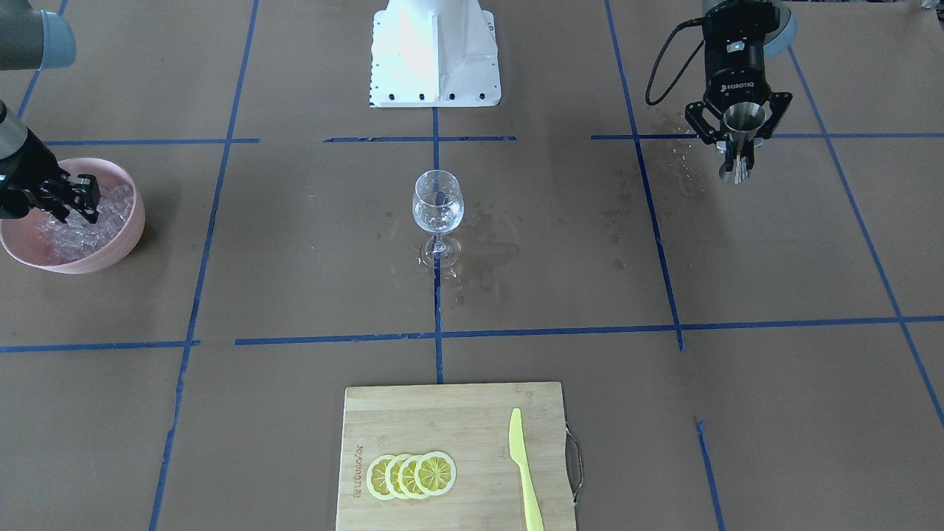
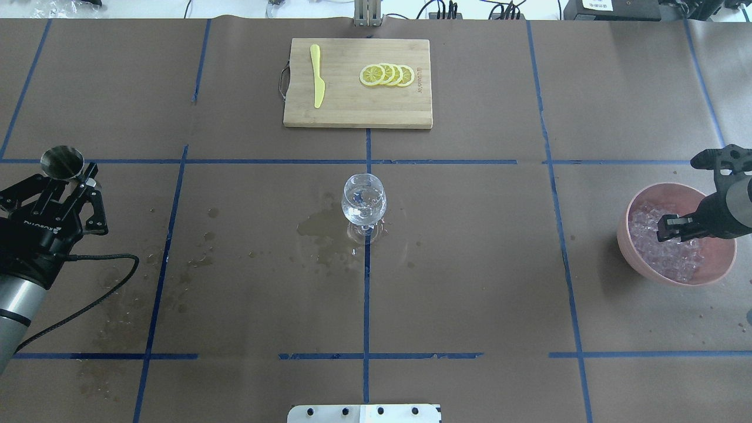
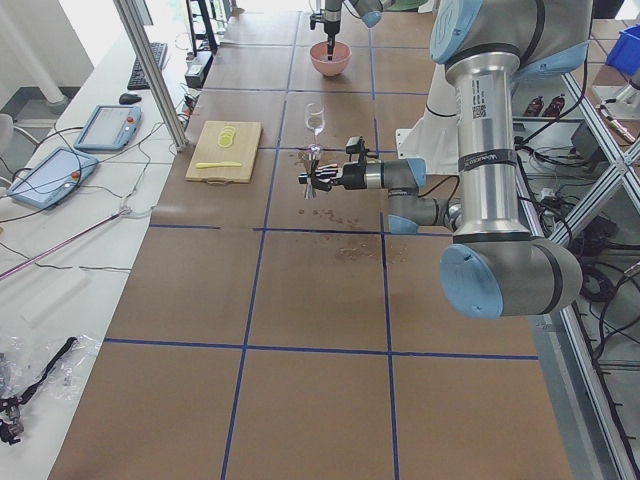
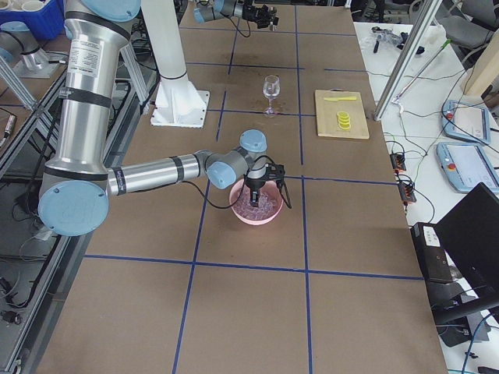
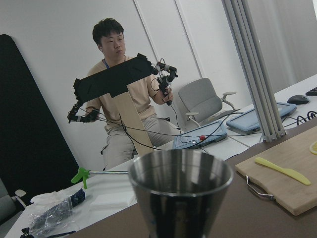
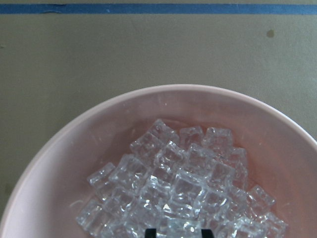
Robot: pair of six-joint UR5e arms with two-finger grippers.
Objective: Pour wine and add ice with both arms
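A clear wine glass (image 1: 437, 204) stands at the table's middle (image 2: 363, 204) with a little clear wine in it. My left gripper (image 1: 737, 131) is shut on a steel jigger (image 2: 61, 162), held upright above the table, far to the side of the glass; the jigger's cup shows in the lower middle of the left wrist view (image 5: 181, 191). My right gripper (image 2: 674, 228) reaches down into a pink bowl (image 2: 719, 267) of ice cubes (image 6: 178, 188). Its fingertips (image 6: 149, 231) are still well apart in the ice and closing.
A bamboo cutting board (image 2: 352, 111) with lemon slices (image 2: 388, 74) and a yellow knife (image 2: 317, 82) lies on the operators' side. Wet patches (image 2: 320, 226) darken the paper around the glass and near the left arm. The white base block (image 1: 435, 51) stands behind the glass.
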